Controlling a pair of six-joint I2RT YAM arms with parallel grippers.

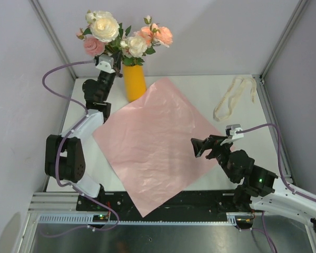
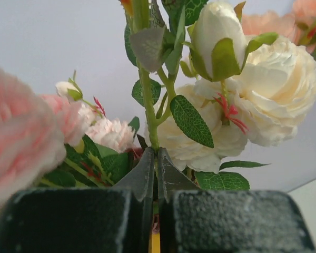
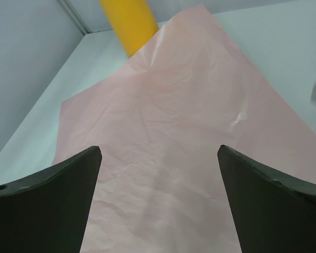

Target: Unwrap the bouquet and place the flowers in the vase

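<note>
**Flowers in vase, left arm at stems**

Left gripper (image 2: 154, 158) clenched on a green stem of the flowers (image 1: 121, 31), just above the mouth of the yellow vase (image 1: 134, 81) at the back of the table (image 1: 200, 87), left of centre. Blooms rise from the vase. Right gripper (image 1: 196, 146) spread wide, holding nothing, over the right edge of the pink paper (image 1: 152, 142) lying flat mid-table. Cream ribbon (image 1: 229, 103) loose, far right.
</note>
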